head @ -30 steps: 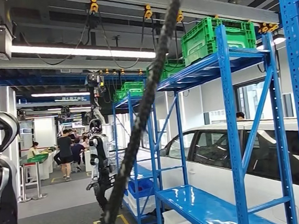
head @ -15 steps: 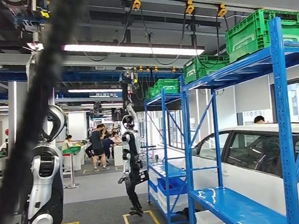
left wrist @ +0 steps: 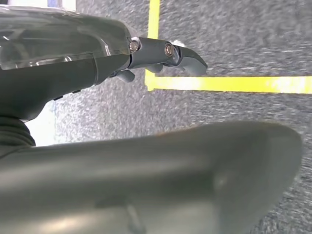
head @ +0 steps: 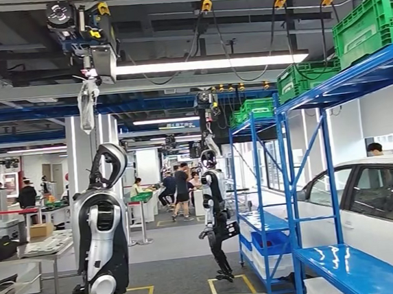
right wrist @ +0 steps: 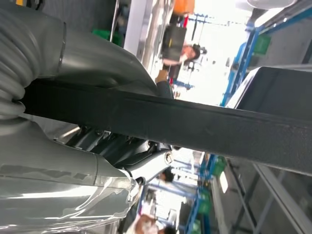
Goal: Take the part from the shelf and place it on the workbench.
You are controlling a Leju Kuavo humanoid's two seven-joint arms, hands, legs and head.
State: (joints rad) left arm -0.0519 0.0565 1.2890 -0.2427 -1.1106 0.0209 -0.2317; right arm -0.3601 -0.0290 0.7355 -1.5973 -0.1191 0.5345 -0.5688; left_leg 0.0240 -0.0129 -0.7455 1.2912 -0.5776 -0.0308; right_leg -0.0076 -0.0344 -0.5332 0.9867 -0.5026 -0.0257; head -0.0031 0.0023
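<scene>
Head view gives us the blue shelf [head: 313, 199] on the right with green crates [head: 368, 25] on top, a white car [head: 376, 203] behind it, and two other robots [head: 100, 227] out on the floor to the left. We judge the task mid-carry: our right hand [right wrist: 121, 146] grips a flat dark part [right wrist: 191, 124], while our left hand [left wrist: 162, 51] hangs empty, fingers apart, over a yellow floor line [left wrist: 228, 84]. Reaching the workbench and setting the part down is left.
</scene>
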